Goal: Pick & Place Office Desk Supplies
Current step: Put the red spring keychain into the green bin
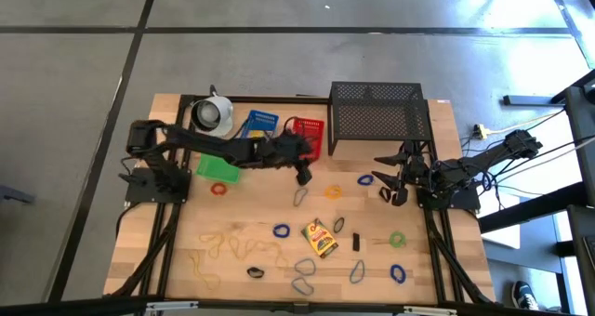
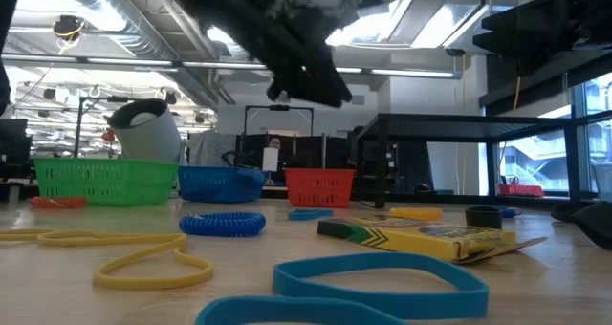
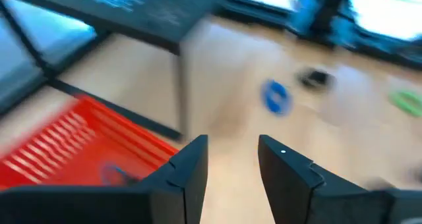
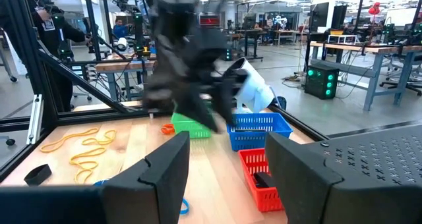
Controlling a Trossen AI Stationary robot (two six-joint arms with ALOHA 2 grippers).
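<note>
**deskbot_fan:** Looking at the overhead shot, the left claw (image 1: pixel 303 174) sits just beside the red basket (image 1: pixel 308 137), on the side toward the open wood. Its own camera shows the two fingers (image 3: pixel 188 174) apart with nothing between them, and something small and dark lies inside the red basket there. So my read: it's between picks, a drop looks done and it's free for the next item.

**mesh_rack_mike:** Agreed on empty. And there's plenty left to fetch. The crayon box (image 1: pixel 321 237) lies near the middle of the surface, with a blue band (image 1: pixel 281 230) just beside it and a dark clip (image 1: pixel 339 224) on its other side. A blue band (image 1: pixel 300 196) and an orange band (image 1: pixel 333 192) are the closest to that claw.

**deskbot_fan:** What about the right claw (image 1: pixel 398 194)?

**mesh_rack_mike:** Parked in front of the black mesh rack (image 1: pixel 376 117), fingers (image 4: pixel 168 174) partly open, holding nothing. Looks like it's waiting.

**deskbot_fan:** Next move, I'd guess: left arm swings out over the blue band, drops low and pinches flat against the wood. Thin loops are fiddly, so the fingers need to straddle the strand properly. Then choose a basket: green (image 1: pixel 217 169), blue (image 1: pixel 259 124) or red.
</note>
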